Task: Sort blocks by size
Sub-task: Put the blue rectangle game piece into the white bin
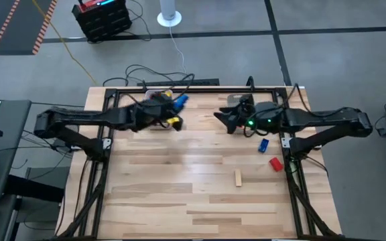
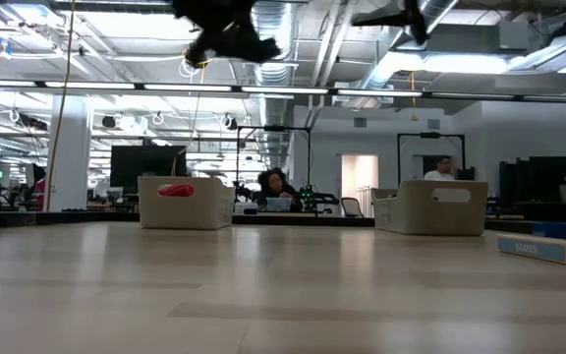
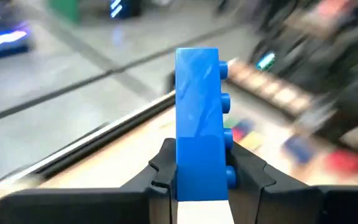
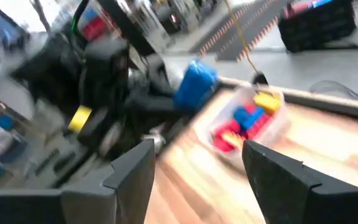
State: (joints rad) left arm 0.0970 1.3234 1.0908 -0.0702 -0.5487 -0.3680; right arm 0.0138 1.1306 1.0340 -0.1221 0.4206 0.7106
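Observation:
My left gripper (image 1: 175, 102) is shut on a long blue brick (image 3: 197, 118) and stands high over a clear bin (image 4: 272, 134) at the table's far left. That bin holds red, blue and yellow blocks (image 4: 244, 121). My right gripper (image 1: 221, 118) is open and empty (image 4: 197, 162), raised near the far middle and facing the left arm. A blue block (image 1: 263, 144), a red block (image 1: 275, 163) and a tan bar (image 1: 238, 177) lie flat on the table at the right. My left gripper pinches the blue brick's near end (image 3: 197, 177) between its two fingers, one on the studded face and one on the opposite face. The brick lies along the fingers and sticks out well past their tips. It is lifted clear, above the bin.
A second clear bin (image 2: 430, 206) stands at the far right by my right arm; the first bin (image 2: 185, 202) shows a red block inside. Cables run along the table's far edge (image 1: 173, 82). The nearest strip of the wooden table (image 1: 179, 207) is bare.

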